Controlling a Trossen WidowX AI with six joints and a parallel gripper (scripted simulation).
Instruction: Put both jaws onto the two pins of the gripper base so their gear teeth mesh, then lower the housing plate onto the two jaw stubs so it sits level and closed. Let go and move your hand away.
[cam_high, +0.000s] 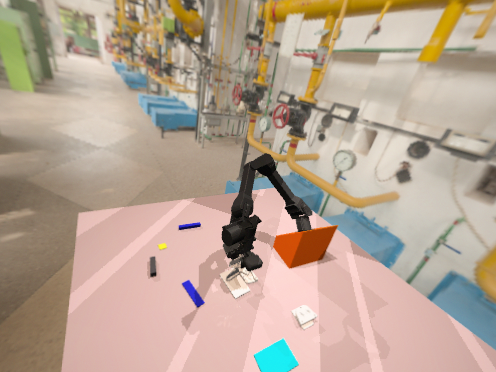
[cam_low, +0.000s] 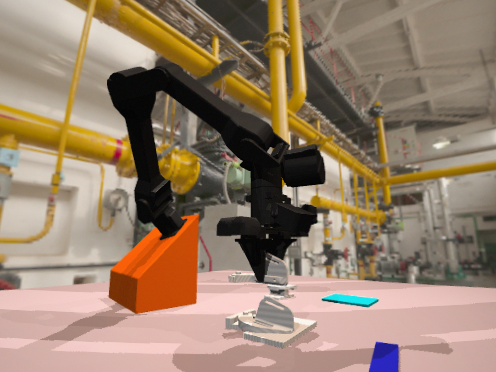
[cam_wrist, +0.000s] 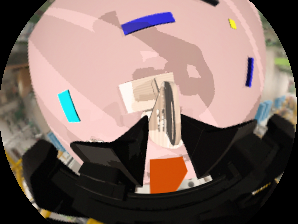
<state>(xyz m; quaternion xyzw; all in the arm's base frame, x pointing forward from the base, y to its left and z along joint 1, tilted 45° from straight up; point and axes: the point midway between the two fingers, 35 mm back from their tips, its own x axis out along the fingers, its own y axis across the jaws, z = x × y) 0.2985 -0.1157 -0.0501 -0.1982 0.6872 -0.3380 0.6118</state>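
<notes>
My gripper (cam_low: 270, 267) (cam_wrist: 161, 116) is shut on a grey-white jaw (cam_low: 277, 271) (cam_wrist: 159, 122), held upright. The held jaw overlaps the base's near edge in the wrist view; whether they touch is unclear. The gripper base (cam_high: 239, 291) (cam_low: 280, 341) (cam_wrist: 128, 101) lies flat on the table. Another jaw (cam_high: 233, 274) (cam_low: 275, 315) is on the base with its fin upright; the wrist view mostly hides it. The pins and any tooth contact are hidden or too small to tell. The white housing plate (cam_high: 304, 314) (cam_low: 283, 288) lies apart from the base, toward the cyan tile.
An orange wedge (cam_high: 306, 247) (cam_low: 167, 280) (cam_wrist: 166, 175) stands under the arm's foot. The cyan tile (cam_high: 276, 357) (cam_low: 350, 300) (cam_wrist: 69, 106) lies beyond the housing plate. Blue bars (cam_high: 193, 293) (cam_high: 189, 226), a black bar (cam_high: 153, 266) and a yellow tile (cam_high: 162, 246) lie on the other side.
</notes>
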